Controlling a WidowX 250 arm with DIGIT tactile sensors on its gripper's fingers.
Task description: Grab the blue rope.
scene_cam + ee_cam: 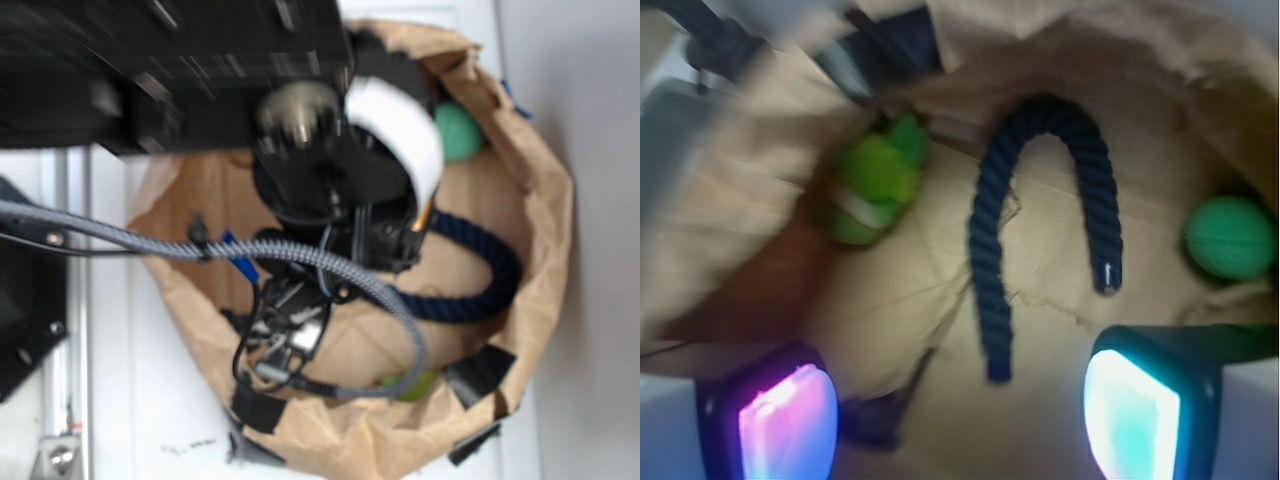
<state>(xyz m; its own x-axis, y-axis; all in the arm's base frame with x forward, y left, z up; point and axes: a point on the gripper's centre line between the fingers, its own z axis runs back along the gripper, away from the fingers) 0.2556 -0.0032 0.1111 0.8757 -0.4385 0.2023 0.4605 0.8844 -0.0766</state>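
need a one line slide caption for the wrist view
Open pincer above a U-bent blue rope in a paper bag, green toys nearby.

Blurred robot arm (320,170) over brown paper bag (540,250), blue rope (480,280) inside, green ball (460,132)

Robot lab: aluminium rail (68,330), white bench (590,200).

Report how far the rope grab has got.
Done: the arm is over the paper bag, with the blue rope lying in a U ahead of the gripper. In hand: nothing; the fingers stand wide apart and short of the rope. Left: descend, straddle a leg of the rope, close and lift.
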